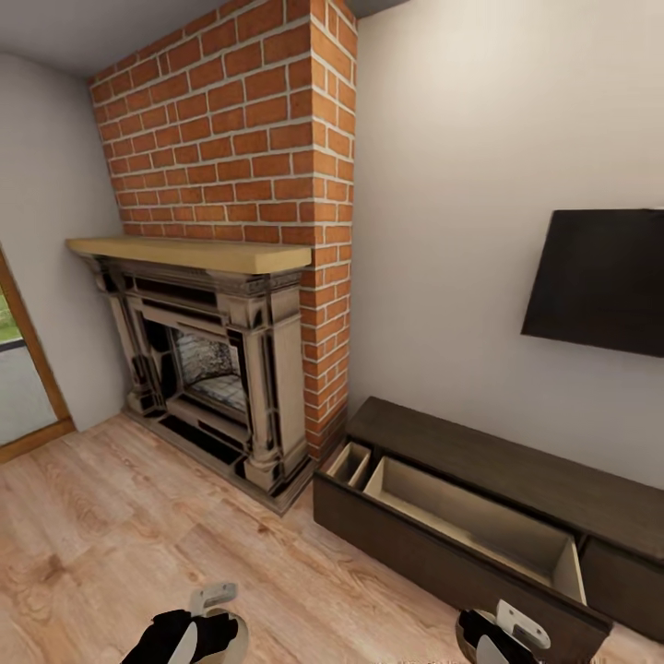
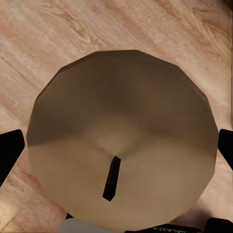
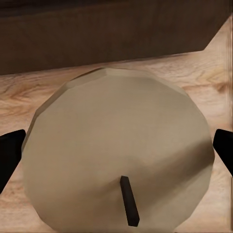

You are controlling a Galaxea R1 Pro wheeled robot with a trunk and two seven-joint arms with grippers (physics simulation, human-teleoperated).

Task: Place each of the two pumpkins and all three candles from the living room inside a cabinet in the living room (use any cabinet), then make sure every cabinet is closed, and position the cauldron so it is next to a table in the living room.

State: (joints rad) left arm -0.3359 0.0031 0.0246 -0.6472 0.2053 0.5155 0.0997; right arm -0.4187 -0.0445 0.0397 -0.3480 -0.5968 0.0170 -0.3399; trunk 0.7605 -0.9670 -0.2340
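A beige candle [image 2: 121, 141] with a dark wick sits between the black fingers [image 2: 9, 153] of my left gripper [image 1: 198, 636], which is shut on it above the wood floor. A second candle [image 3: 116, 155] is held the same way between the fingers [image 3: 9, 150] of my right gripper [image 1: 503, 638], close to the cabinet's dark front. The long low dark brown cabinet [image 1: 480, 447] stands against the right wall, with one wide drawer [image 1: 466, 518] pulled open. The pale inside of that drawer looks empty. The pumpkins and the cauldron are out of view.
A brick chimney with a fireplace [image 1: 207, 364] and a wooden mantel stands left of the cabinet. A black TV [image 1: 599, 281] hangs on the wall above the cabinet. Bare wood floor [image 1: 120, 526] lies in front, and a glass door [image 1: 18, 369] is at the far left.
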